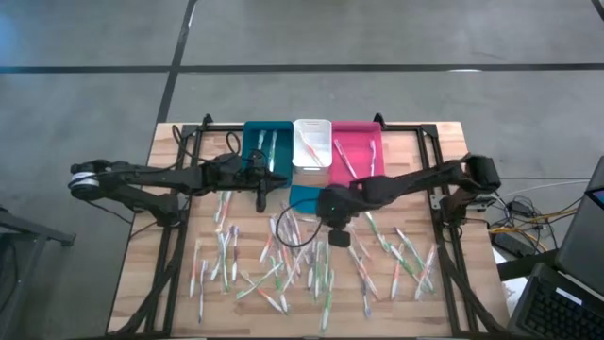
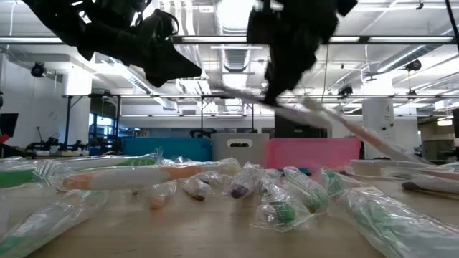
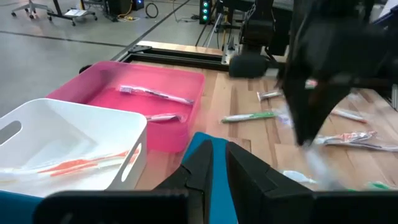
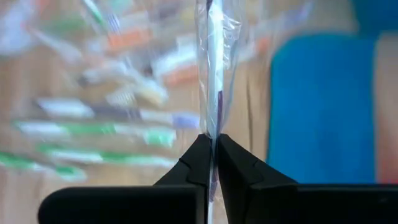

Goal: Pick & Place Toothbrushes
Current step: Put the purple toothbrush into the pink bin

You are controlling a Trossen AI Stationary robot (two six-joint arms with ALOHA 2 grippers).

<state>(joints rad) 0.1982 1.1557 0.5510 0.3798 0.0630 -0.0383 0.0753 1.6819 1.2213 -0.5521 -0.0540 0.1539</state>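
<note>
toothbrushes (image 1: 283, 269) in clear wrappers lie scattered over most of the near half of the wooden table (image 1: 170, 161), dozens of them, so the bulk of the sorting is left to do as far as i can judge. at the far edge stand three bins side by side: the teal bin (image 1: 266, 146) holds two or so brushes, the white bin (image 1: 312, 144) one or two with orange accents, and the pink bin (image 1: 357, 146) about two. a flat teal piece (image 1: 304, 198) lies on the table just in front of the white bin.

the right gripper (image 4: 211, 152) has its fingers pressed together on one wrapped toothbrush (image 4: 212, 74), a white one with what looks like a purple accent, pinched near one end so the rest sticks out past the fingertips. in the low view that brush (image 2: 337, 120) hangs tilted in the air under the gripper, clear of the pile. from above, the right gripper (image 1: 338, 227) is over the middle of the table, near the flat teal piece and short of the bins, so this brush is picked but not placed.

the left gripper (image 3: 214, 165) hovers just in front of the teal bin, its fingers nearly together with only a narrow slit between them and nothing seen in it.
</note>
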